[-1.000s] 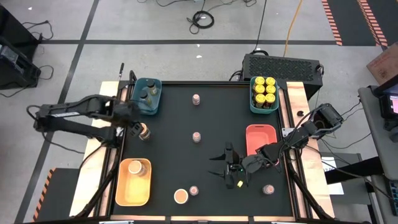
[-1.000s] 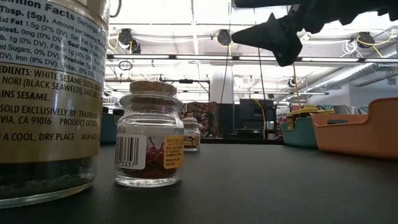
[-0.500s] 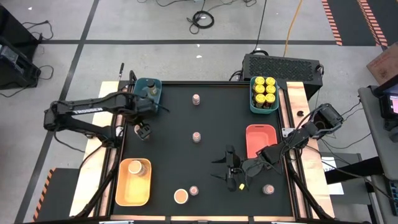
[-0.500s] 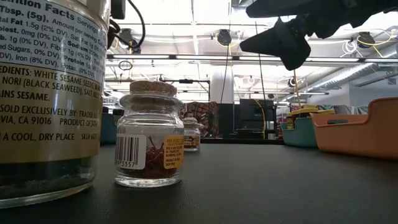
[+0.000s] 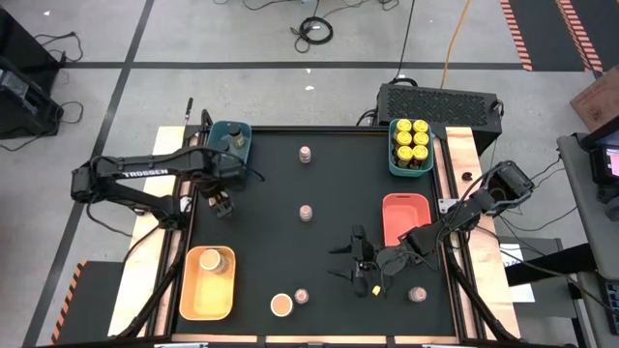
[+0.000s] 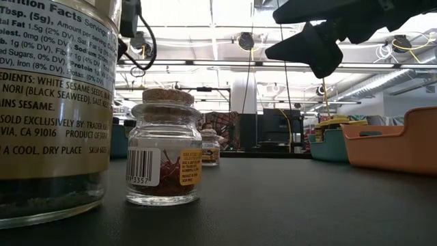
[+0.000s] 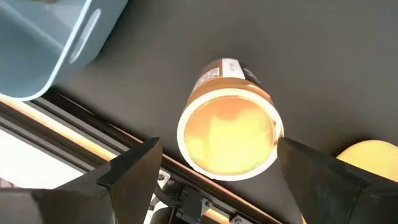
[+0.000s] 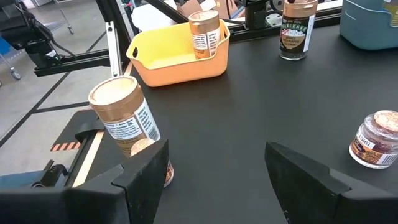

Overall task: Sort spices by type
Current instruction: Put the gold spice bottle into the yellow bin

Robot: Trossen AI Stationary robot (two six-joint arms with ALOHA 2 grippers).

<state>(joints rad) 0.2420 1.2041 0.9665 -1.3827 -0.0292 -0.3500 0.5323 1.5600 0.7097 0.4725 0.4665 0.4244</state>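
Note:
A tan-lidded spice jar (image 7: 227,140) stands upright on the black table near its left edge. My left gripper (image 5: 221,196) points down over it, open, with one finger on each side of the lid and clear of it. My right gripper (image 8: 217,149) hovers open and holds nothing at the near middle of the table (image 5: 356,263). Another tan-lidded jar (image 8: 121,115) stands near it, and one more (image 5: 215,261) stands in the yellow tray (image 5: 198,295). Small pinkish-lidded jars (image 5: 306,213) stand scattered on the table. Yellow-lidded jars (image 5: 411,138) fill the teal tray.
A blue tray (image 5: 232,159) with dark-lidded jars sits at the far left, just beyond my left gripper. A coral tray (image 5: 404,217) stands at the right. Raised rails run along the table's sides (image 5: 174,242). The middle of the mat holds only single small jars.
My left gripper has come down over the tan-lidded jar by the left edge and has rolled about its wrist, so its fingers now flank the lid. The jar has not moved. My right gripper has shifted slightly.

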